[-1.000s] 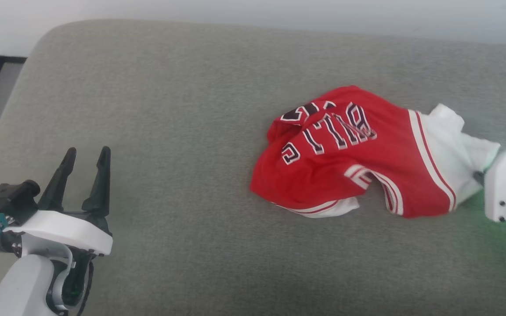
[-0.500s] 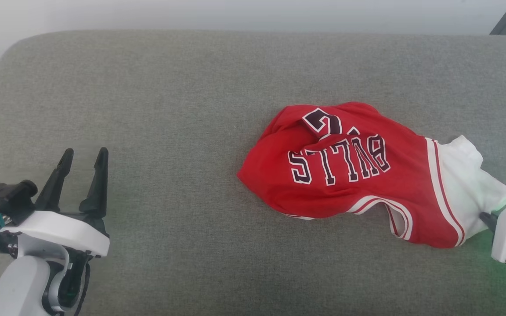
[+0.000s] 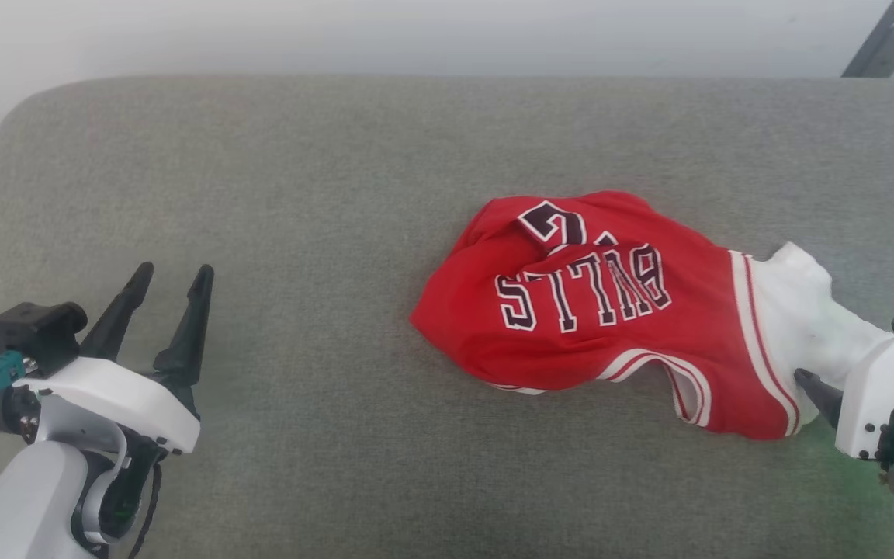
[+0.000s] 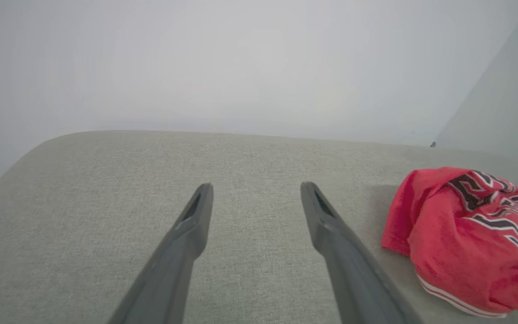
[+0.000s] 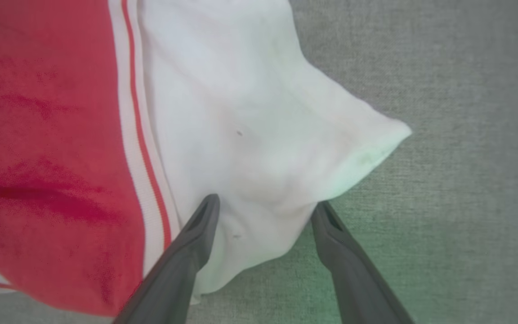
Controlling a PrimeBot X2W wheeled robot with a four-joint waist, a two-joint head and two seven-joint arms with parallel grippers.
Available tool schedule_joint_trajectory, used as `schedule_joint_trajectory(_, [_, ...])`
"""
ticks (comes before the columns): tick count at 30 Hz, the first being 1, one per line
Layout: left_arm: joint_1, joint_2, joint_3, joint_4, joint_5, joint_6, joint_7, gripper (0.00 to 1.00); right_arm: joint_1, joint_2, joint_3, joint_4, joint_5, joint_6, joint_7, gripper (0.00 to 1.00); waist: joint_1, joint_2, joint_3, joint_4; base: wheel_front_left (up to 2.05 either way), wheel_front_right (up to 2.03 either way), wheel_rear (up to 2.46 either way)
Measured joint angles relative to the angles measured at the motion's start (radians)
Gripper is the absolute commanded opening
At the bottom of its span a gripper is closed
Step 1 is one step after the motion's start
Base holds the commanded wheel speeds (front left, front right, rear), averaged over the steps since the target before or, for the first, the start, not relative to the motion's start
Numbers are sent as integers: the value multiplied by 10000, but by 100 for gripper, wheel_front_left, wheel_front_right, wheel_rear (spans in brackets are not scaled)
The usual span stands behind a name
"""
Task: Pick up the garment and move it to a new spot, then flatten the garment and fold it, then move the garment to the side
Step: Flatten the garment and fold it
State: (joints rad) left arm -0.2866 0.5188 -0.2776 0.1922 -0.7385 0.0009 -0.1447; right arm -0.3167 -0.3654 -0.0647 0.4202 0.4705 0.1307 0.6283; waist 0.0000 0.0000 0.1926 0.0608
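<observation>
Upholstery, grey and woven, covers the wide cushion [image 3: 299, 194] that carries everything. At the left, the left end effector [image 3: 174, 269] hangs released, its two dark fingers spread over bare fabric and well apart from the clothing. I take it to be parked clear until flattening needs a second grip.

Right of centre lies the red sleeveless basketball jersey with white panels, striped trim and "BULLS" lettering [image 3: 594, 326]. It is crumpled on the cushion, its white end drawn out towards the right. The placing looks done and the flattening not yet begun.

At the far right, the right end effector [image 5: 265, 201] is released too. Its wrist view shows both fingers parted with the white panel lying slack between them, not pinched. The head view gives the whole jersey and its upside-down lettering. The left wrist view adds how high the bunched red end mounds up.
</observation>
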Motion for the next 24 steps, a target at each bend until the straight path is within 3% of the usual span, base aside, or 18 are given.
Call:
schedule_joint_trajectory(9, [-25, 510, -328, -953, -165, -4, 1521, 100, 215, 153, -357, -1900, -433, 0, -169, 100, 0, 0, -388, -544, 0, 0, 0])
schedule_joint_trajectory(18, [-643, 686, -1135, -1668, -562, 71, 3837, 100, 369, 855, -596, -3496, -1070, 0, -1685, 100, 0, 0, -539, -1186, 0, 0, 0])
schedule_joint_trajectory(24, [-1530, 654, -1789, -1505, -686, -52, 5377, 100, 132, 1348, -397, -3768, -1582, 0, -3877, 100, 0, 0, -503, -1779, 0, 0, 0])
